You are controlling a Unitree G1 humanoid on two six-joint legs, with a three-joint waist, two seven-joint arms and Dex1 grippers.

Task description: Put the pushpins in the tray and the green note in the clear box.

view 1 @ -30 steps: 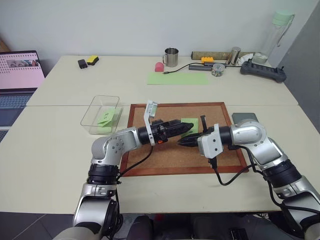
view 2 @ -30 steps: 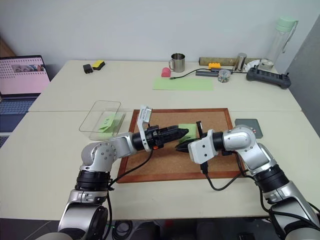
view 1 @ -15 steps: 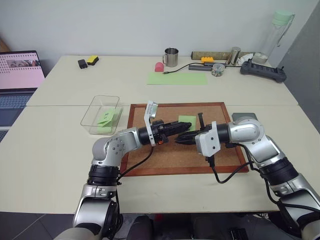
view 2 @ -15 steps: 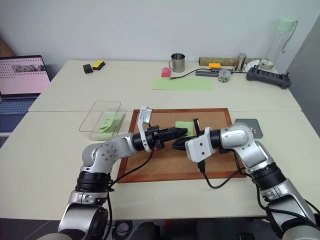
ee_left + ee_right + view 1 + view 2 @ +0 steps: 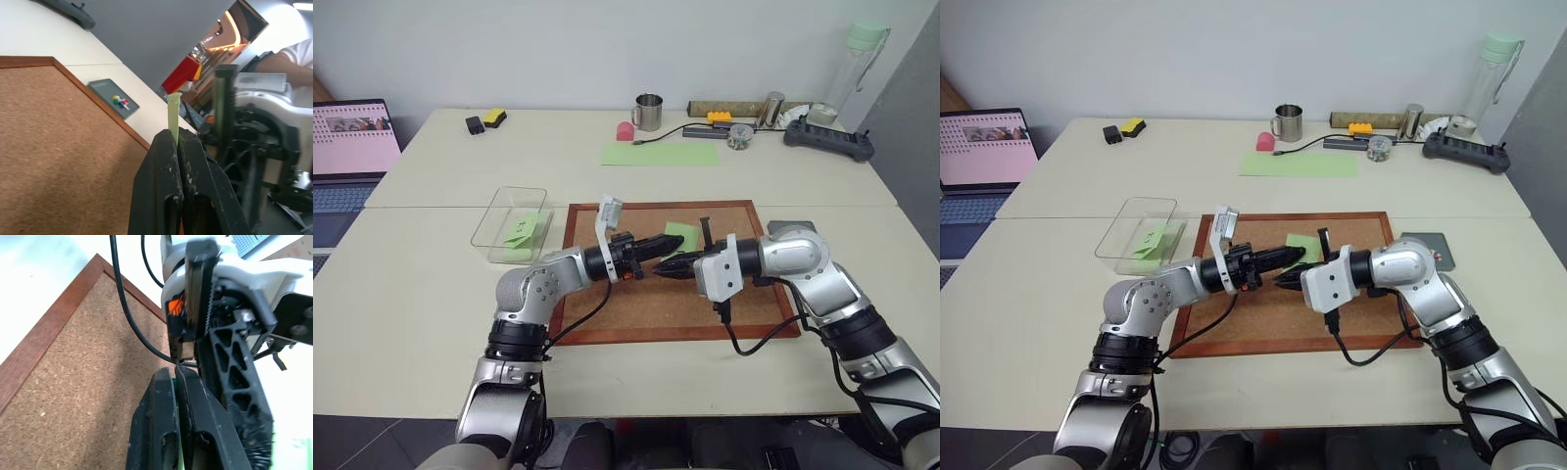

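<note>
Pale surface (image 5: pixel 431 294) carries the large wood-framed corkboard (image 5: pixel 636 313), and both my claws meet tip to tip above its middle. The transparent rectangular plastic box (image 5: pixel 494 220) sits just off the board's left edge, on my left arm's side, with one light-green paper already lying in it. The small flat dark grey tray (image 5: pixel 105 93) sits just off the board's right edge, behind my right arm. Left claw (image 5: pixel 674 241) is clenched on the small light-green square paper note (image 5: pixel 173 115); in the left wrist view the note stands edge-on, rising straight out from between the closed fingers, clear of the cork. Right claw (image 5: pixel 660 266) is clenched too. A sliver of green shows in its pinch, so I read it as gripping the same note from the other side. Tiny pushpins with coloured heads (image 5: pixel 120 102) are already in the tray, so that part looks done. What matters now is that the box lies to the left of the pinch point, well apart from the right arm and near the left. I judge the right claw should let go so the left can carry the note across.
</note>
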